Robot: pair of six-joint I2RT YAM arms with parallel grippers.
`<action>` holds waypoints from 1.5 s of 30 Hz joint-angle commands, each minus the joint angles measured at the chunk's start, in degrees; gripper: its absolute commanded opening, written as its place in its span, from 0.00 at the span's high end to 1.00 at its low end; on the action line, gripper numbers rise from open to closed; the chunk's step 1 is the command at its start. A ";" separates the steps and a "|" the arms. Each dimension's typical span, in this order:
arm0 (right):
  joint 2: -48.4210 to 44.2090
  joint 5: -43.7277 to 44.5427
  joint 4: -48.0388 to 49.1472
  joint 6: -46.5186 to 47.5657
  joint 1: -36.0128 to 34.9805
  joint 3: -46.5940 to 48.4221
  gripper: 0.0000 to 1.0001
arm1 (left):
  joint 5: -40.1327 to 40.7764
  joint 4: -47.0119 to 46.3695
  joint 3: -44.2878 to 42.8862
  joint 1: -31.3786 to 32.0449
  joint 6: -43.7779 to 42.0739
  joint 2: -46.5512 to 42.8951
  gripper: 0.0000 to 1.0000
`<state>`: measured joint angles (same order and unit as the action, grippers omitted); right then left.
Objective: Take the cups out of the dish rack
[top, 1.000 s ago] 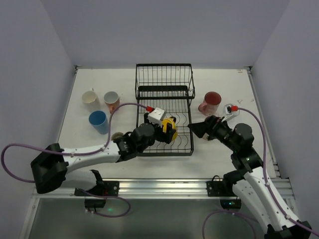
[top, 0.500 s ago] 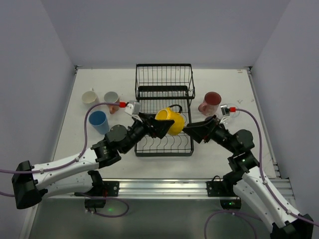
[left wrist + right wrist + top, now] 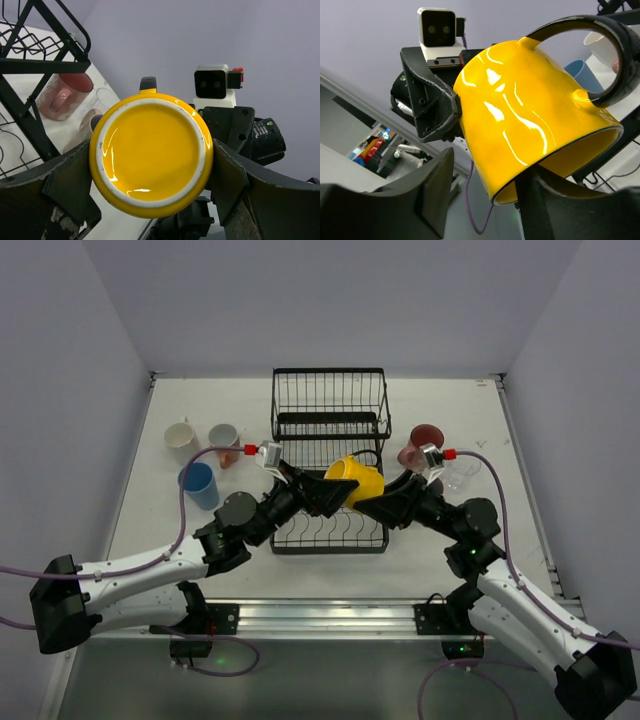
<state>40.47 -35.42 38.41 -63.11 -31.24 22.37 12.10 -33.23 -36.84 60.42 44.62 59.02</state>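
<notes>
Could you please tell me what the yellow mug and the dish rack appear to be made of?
The yellow mug looks like glazed ceramic: it is glossy, with sharp bright highlights and a pale ring around its base, though hard plastic cannot be ruled out. The dish rack looks like metal wire with a black coating, judging by its thin straight rods and even black surface.

One dish rack (image 3: 330, 400), yellow cup (image 3: 352, 480), blue cup (image 3: 197, 483), white cup (image 3: 181, 434), patterned cup (image 3: 224, 438), red mug (image 3: 424, 443), clear glass (image 3: 462, 472), pale cup with a dark inside, seven cups altogether

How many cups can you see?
7: white cup, patterned cup, blue cup left of the dish rack; red mug, clear glass, pale cup with a dark inside right; yellow mug held above it. Others may be hidden.
</notes>
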 commanded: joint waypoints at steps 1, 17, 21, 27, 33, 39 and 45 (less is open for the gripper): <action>1.71 1.75 9.48 -1.66 -1.45 1.97 0.53 | -0.32 -11.76 -0.78 0.22 4.68 -0.31 0.90; -6.28 15.90 -27.21 13.16 -2.59 13.82 1.00 | 6.35 14.93 -4.55 0.13 -6.55 -15.25 0.00; -6.72 26.95 -53.97 21.08 -2.51 24.10 1.00 | 12.33 28.97 -6.57 0.13 -11.99 -20.87 0.00; -6.72 52.18 -75.38 29.88 2.39 33.87 1.00 | 16.28 51.55 -12.02 0.13 -18.24 -26.32 0.00; -1.36 45.90 -74.99 35.25 26.00 29.33 1.00 | 19.71 68.81 -13.96 0.13 -19.93 -28.35 0.00; 8.72 39.92 -68.66 35.34 34.57 24.05 1.00 | 21.48 68.32 -7.91 0.13 -19.74 -32.39 0.00; 15.24 38.85 -64.17 34.28 36.08 19.56 1.00 | 21.30 66.89 -5.35 0.13 -20.19 -35.38 0.00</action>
<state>55.31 5.28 -32.51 -29.74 4.08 41.67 32.10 33.95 -42.30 60.69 26.26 25.52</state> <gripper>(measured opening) 0.135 0.997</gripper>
